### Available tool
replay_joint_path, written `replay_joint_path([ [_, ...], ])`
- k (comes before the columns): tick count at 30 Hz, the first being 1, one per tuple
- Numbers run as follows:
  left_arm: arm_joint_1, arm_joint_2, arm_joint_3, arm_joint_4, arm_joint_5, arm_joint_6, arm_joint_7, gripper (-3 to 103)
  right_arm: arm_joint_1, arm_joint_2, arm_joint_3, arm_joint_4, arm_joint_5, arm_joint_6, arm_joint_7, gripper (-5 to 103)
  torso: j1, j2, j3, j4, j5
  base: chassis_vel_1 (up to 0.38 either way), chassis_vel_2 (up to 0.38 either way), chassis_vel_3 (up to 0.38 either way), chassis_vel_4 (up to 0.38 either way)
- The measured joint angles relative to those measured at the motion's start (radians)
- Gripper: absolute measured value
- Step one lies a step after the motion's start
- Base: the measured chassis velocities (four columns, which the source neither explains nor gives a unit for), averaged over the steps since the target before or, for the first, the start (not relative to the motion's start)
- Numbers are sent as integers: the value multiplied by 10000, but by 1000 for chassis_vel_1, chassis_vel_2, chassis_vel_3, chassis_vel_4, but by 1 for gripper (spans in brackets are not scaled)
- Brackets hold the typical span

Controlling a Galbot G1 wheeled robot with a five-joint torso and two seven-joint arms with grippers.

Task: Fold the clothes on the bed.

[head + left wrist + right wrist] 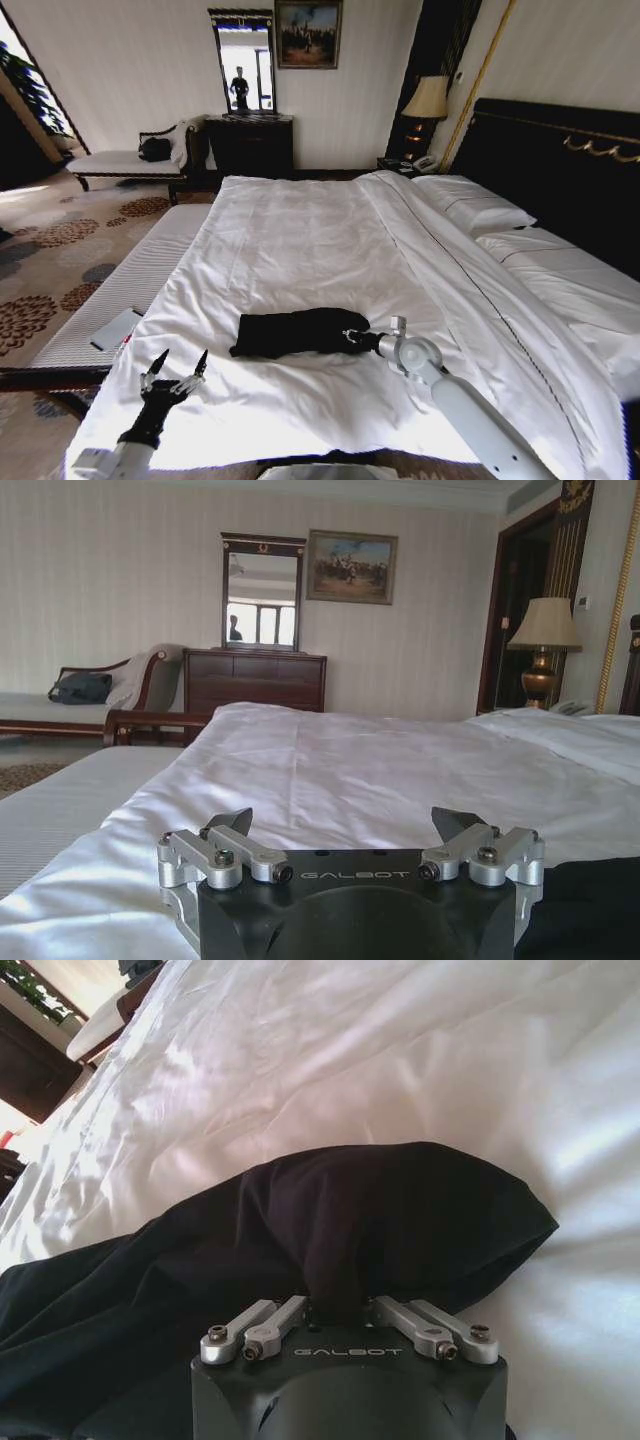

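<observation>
The clothes (295, 332) are a black T-shirt lying bunched in a long roll on the white duvet of the bed (300, 240), near its front edge. My right gripper (357, 338) is at the shirt's right end, shut on a pinch of black fabric (400, 1210); its jaws meet on that fold in the right wrist view (338, 1312). My left gripper (176, 366) hovers open over the duvet to the left of the shirt, apart from it. In the left wrist view its fingers stand wide (345, 825), with the shirt's edge (590, 900) off to one side.
A pale cushioned bench (130, 280) runs along the bed's left side with a flat white item (115, 328) on it. Pillows (480, 210) and a dark headboard (560, 160) are at the right. A dresser (250, 145) and chaise (125, 160) stand by the far wall.
</observation>
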Motion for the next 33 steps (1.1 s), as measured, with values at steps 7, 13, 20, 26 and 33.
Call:
replay_joint_path([
  [7, -304, 89, 115, 325, 57, 54, -2, 99, -576, -1047, 1474, 683, 410, -16, 231, 12, 0, 1, 0, -6, -7, 0, 0, 0, 0],
  [13, -670, 103, 451, 369, 0, 135, -1, 99, -1358, -2090, 2589, 1177, -294, -93, 26, 12, 0, 1, -1, -5, -5, 0, 0, 0, 0],
  [20, -596, 73, 437, 397, -73, 26, -1, 99, -1316, -2930, 2512, 1426, -2674, -215, -303, 12, 0, 1, -1, -4, -3, 0, 0, 0, 0],
  [26, -303, 12, 32, 109, -245, -72, -1, 99, -88, -3125, 1118, 1632, -2143, -718, 186, 12, 0, 1, 0, 2, -5, 0, 0, 0, 0],
  [33, -546, 267, -42, 270, -478, 25, -2, 99, 647, -2917, 261, 2024, -249, -915, 967, 12, 0, 1, -1, -17, -11, 0, 0, 0, 0],
])
